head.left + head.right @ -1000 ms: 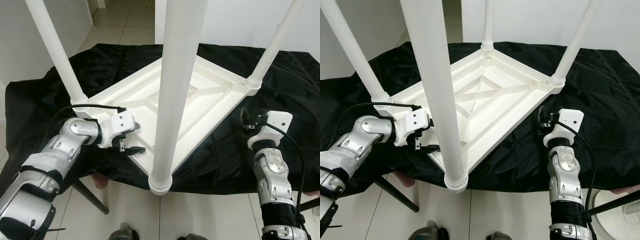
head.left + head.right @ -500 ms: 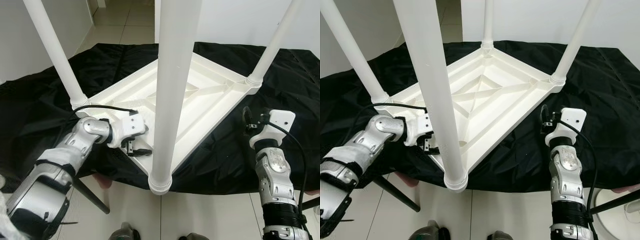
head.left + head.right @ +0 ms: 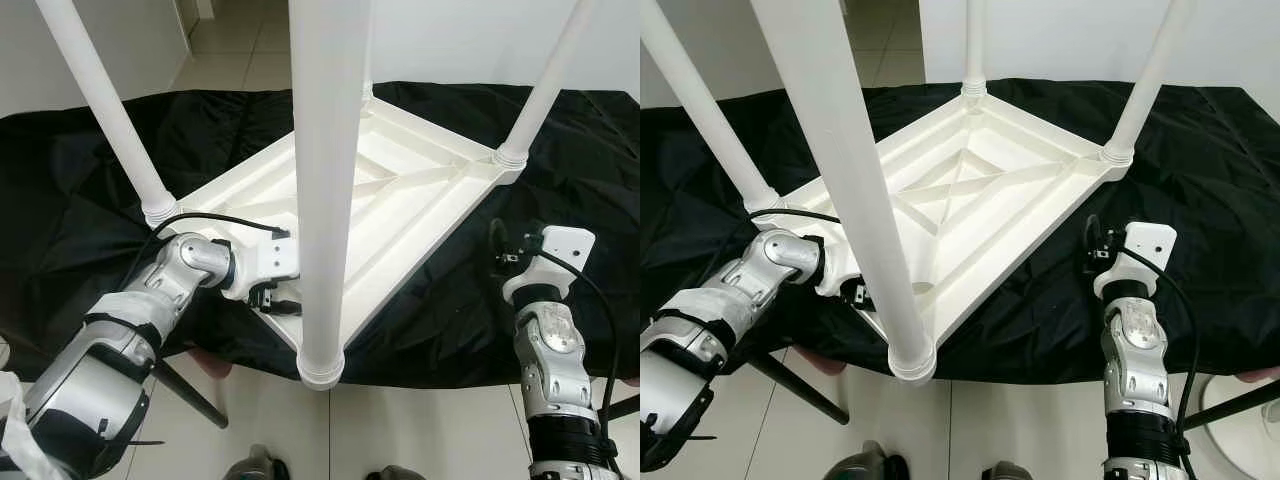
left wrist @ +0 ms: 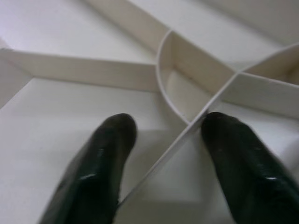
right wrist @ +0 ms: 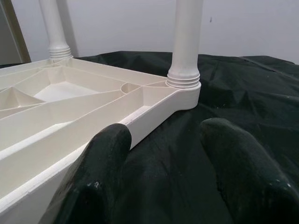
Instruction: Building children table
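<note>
We see the upturned white table (image 3: 400, 200) mid-frame on black cloth (image 3: 90, 200), tiled floor (image 3: 420, 430) below. Left gripper (image 4: 161, 154) straddles a rib (image 4: 159, 161), fingers spread; right gripper (image 5: 163, 154) is spread too, lower right.

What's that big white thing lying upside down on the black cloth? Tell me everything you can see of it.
It's a small white table, plastic by its look, lying top down on a black cloth. Four round legs stand up from its corners, each seated in a ringed collar. The underside is a shallow tray crossed by stiffening ribs. The left gripper reaches inside near the front corner, open fingers either side of a rib. The right gripper hangs open beside its right edge.
</note>
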{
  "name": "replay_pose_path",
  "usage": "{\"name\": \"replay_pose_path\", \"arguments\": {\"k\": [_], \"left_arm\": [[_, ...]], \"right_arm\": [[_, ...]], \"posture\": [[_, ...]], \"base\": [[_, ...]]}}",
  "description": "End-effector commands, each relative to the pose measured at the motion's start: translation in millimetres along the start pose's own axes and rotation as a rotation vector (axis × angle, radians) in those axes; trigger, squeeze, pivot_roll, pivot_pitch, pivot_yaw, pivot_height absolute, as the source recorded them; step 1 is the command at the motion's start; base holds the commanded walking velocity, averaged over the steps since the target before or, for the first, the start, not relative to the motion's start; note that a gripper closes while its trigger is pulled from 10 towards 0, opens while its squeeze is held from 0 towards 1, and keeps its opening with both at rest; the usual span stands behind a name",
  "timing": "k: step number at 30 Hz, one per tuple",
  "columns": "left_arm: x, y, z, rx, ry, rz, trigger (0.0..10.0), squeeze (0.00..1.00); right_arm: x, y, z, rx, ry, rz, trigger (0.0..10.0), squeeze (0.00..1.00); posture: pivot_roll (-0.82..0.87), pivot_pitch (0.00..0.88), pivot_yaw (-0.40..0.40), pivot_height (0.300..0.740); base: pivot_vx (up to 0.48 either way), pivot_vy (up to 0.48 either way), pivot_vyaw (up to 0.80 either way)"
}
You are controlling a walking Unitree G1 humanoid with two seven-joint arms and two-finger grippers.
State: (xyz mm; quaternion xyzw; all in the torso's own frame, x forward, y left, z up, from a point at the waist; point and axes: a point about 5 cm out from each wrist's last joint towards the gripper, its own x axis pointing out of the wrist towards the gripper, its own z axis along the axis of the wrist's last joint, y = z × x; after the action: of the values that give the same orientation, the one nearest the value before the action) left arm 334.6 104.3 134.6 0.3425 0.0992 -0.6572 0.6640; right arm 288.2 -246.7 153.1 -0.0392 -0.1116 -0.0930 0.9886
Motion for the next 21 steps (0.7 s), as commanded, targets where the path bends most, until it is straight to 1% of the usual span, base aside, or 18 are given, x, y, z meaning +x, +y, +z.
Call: {"name": "replay_pose_path", "arguments": {"k": [1,9,17,20,21], "left_arm": [[-0.3,-6.8,-6.0,-0.013,0.015,-0.090,0.0,0.00],[-0.5,-8.4,-6.9,-0.011,0.011,-0.104,0.0,0.00],[3.7,-14.5,-8.0,-0.024,-0.009,-0.124,0.0,0.00],[7.5,-14.7,-7.9,-0.044,-0.026,-0.093,0.0,0.00],[9.5,-13.2,-8.2,-0.060,-0.029,-0.065,0.0,0.00]], "right_arm": [[-2.4,0.2,-2.7,-0.003,0.017,-0.006,10.0,0.00],[-2.2,0.9,-3.2,-0.005,0.020,-0.006,10.0,0.00],[-2.6,1.7,-3.2,-0.006,0.023,-0.003,10.0,0.00],[-2.5,1.8,-3.3,-0.006,0.023,-0.005,10.0,0.00],[-2.5,1.7,-3.4,-0.006,0.022,-0.007,10.0,0.00]], "posture": [[-0.06,0.032,0.100,0.740],[-0.06,0.027,0.100,0.740],[-0.06,0.027,0.100,0.740],[-0.06,0.023,0.100,0.740],[-0.06,0.019,0.101,0.740]], "base": [[0.000,0.000,0.00],[0.000,0.000,0.00],[0.000,0.000,0.00],[0.000,0.000,0.00],[0.000,0.000,0.00]]}}
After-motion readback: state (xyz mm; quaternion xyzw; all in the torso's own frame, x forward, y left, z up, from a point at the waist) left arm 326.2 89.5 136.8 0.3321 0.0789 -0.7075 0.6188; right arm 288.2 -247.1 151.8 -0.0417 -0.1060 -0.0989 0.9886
